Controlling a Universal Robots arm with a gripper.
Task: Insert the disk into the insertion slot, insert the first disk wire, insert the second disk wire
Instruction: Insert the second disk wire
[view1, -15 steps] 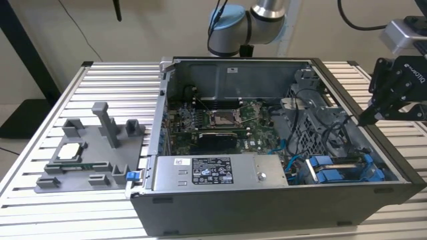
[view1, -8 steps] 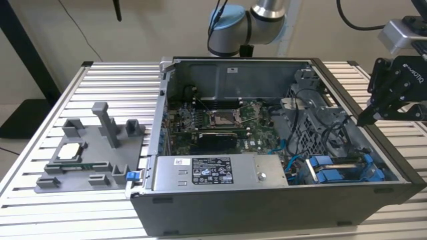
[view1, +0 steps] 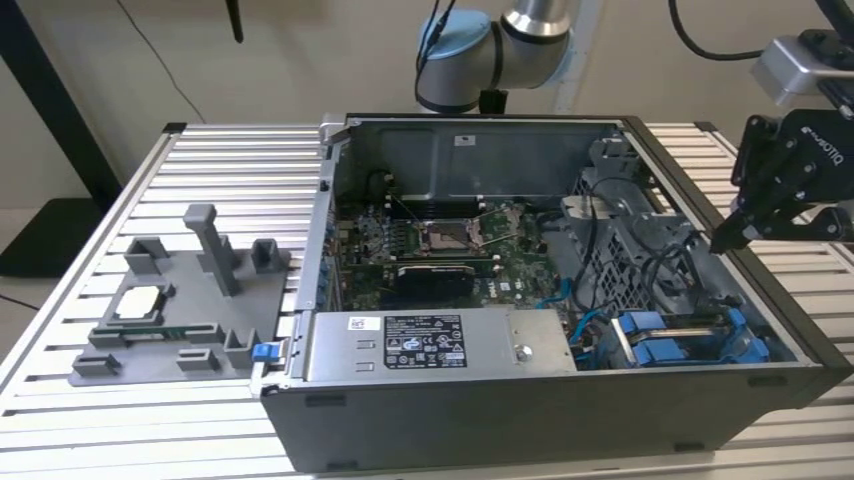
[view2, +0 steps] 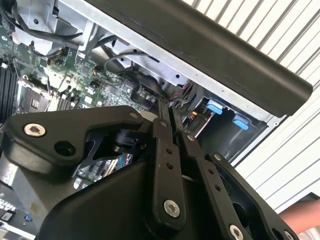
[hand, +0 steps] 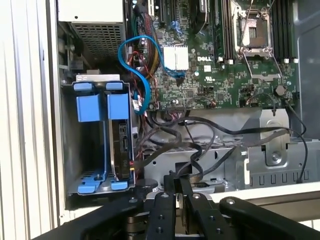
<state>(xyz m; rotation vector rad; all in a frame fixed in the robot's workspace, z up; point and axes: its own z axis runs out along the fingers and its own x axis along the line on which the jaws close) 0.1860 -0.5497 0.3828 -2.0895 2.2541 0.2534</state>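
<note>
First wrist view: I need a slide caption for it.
Gripper, jaws shut, near the cables beside the blue-railed drive cage.

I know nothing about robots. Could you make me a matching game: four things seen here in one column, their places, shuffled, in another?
Things:
1. black pincer
2. grey plastic parts tray
3. square silver processor socket
4. silver metal box with white label

Places:
A. on the slatted metal table, exterior view's left of the dark computer case
B. middle of the green circuit board
C. over the case's wall, exterior view's right
D. inside the case, along its wall nearest the exterior camera

Pairs: 1-C, 2-A, 3-B, 4-D
</note>
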